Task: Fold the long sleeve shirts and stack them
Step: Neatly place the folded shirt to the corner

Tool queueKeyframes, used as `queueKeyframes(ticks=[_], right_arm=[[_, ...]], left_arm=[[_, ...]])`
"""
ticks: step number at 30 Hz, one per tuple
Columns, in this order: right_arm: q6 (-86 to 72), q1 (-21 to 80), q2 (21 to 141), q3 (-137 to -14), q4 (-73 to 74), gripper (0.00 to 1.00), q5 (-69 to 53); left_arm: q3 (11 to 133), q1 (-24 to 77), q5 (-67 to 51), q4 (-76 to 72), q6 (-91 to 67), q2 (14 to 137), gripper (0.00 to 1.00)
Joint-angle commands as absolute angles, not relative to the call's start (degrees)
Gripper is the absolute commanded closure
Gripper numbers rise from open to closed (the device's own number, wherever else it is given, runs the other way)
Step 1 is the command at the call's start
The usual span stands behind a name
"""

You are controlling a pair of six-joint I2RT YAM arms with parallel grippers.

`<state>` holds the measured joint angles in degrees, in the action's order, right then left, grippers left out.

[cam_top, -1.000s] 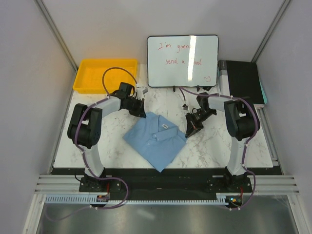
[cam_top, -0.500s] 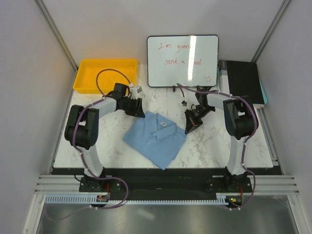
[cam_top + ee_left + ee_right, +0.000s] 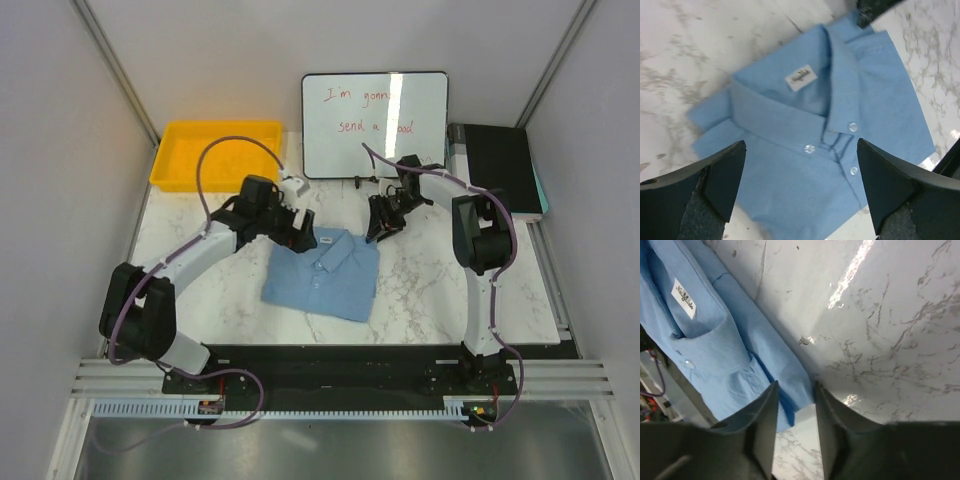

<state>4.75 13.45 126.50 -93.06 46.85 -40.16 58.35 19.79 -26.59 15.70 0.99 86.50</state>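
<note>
Farther back, shirt (image 3: pixel 322 272) squared, left hand (image 3: pixel 801 150) opened

The shirt (image 3: pixel 322 273) lies mid-table (image 3: pixel 440 290), collar to the back. Behind it stands the whiteboard (image 3: pixel 375 125), with the tray (image 3: pixel 215 155) far left and a box (image 3: pixel 495 168) far right. The left gripper (image 3: pixel 300 232) is at the shirt's far-left corner, the right gripper (image 3: pixel 378 228) at its far-right.

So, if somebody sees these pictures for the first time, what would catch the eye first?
First the light blue shirt, folded with its collar showing, in the middle of the marble table. The left claw hangs wide open above the collar, and the right claw stands at the shirt's far right corner. Behind are a yellow tray at the far left and a whiteboard with red handwriting.
</note>
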Motion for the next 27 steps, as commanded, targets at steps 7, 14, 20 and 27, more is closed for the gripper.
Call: queueKeyframes(ticks=[7, 14, 20, 27], right_arm=[[1.8, 9.3, 117.3, -91.8, 46.1, 0.14, -38.9], [0.7, 16.2, 100.7, -83.1, 42.9, 0.07, -28.2], [1.7, 35.9, 97.2, -77.6, 41.9, 0.05, -13.2], [7.2, 48.3, 110.2, -85.0, 42.2, 0.02, -7.0]], left_arm=[[61.5, 38.8, -1.7, 26.3, 0.5, 90.1, 0.01], [59.8, 30.4, -8.8, 21.4, -7.1, 83.9, 0.01], [60.8, 16.3, -13.4, 23.4, -12.4, 77.6, 0.01], [60.1, 9.0, -13.8, 27.0, -11.2, 74.5, 0.01]])
